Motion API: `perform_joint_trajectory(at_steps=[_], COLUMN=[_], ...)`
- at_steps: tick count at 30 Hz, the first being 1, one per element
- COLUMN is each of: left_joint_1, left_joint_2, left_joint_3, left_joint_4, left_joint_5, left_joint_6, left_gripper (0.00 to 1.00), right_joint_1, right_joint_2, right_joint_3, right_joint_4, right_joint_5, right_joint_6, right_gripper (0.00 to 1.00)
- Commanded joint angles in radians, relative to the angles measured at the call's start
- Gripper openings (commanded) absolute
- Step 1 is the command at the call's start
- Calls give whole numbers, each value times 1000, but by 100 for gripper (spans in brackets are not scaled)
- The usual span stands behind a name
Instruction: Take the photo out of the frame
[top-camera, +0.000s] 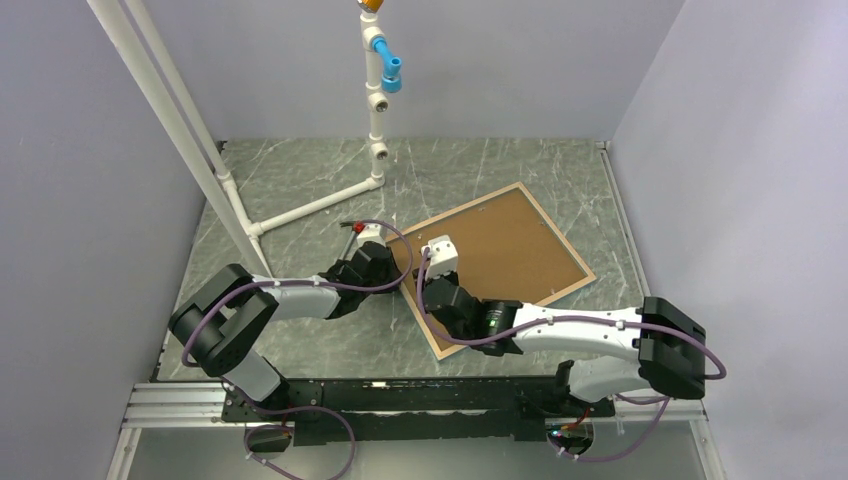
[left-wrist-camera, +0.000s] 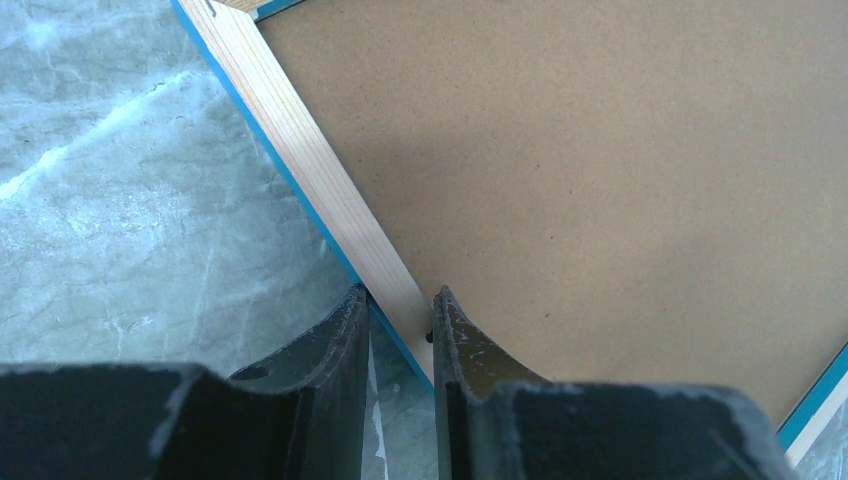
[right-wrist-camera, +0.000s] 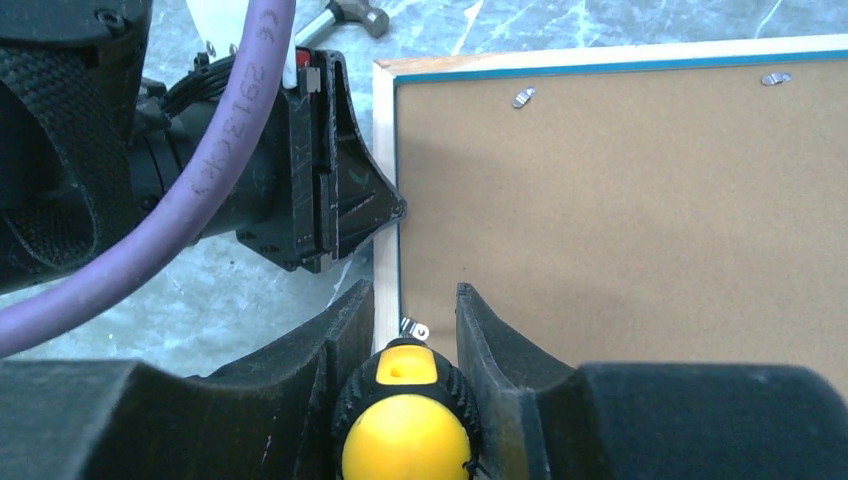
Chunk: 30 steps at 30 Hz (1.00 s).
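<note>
The frame (top-camera: 500, 250) lies face down on the table, its brown backing board (left-wrist-camera: 600, 180) up and its pale wood rim (left-wrist-camera: 300, 150) edged in turquoise. The photo is hidden under the board. My left gripper (left-wrist-camera: 400, 305) straddles the rim on the frame's left side, jaws closed on it; it also shows in the top view (top-camera: 399, 267). My right gripper (right-wrist-camera: 415, 300) is shut on a yellow and black screwdriver (right-wrist-camera: 405, 420). Its tip is at a small metal tab (right-wrist-camera: 413, 328) on the board beside the rim.
Two more metal tabs (right-wrist-camera: 523, 96) (right-wrist-camera: 775, 78) sit along the board's far edge. A white pipe stand (top-camera: 375, 120) rises behind the frame, with slanted pipes (top-camera: 180, 120) at the left. A small tool (right-wrist-camera: 345, 18) lies by the frame's corner. Walls close in on three sides.
</note>
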Motion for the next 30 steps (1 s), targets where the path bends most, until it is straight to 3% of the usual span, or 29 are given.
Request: perform_joint_trajectory(at_steps=[1,11,24,27,30], left_joint_1=[-16,-16,-15,-17,-24], left_joint_2=[55,41,13,-23,-87], left_joint_3=[-45,-40,68,106,107], left_joint_4=[-122,-142,-278,-341,-355], left_joint_5=[124,127,142,129,124], left_joint_6=[26,34,58,68,40], left_gripper=[0,0,0,11,31], right_joint_1=[0,8,1,-3,-7], right_joint_2=[17,75,-282,-353,-424], right_joint_3=[5,51,14,-32,-84], right_joint_4=[88,66,-294,-354,-398], right_joint_5=[90,214,217,187,172], right_joint_6=[-58,-87,16,66,135], right_gripper=[0,0,0,0,0])
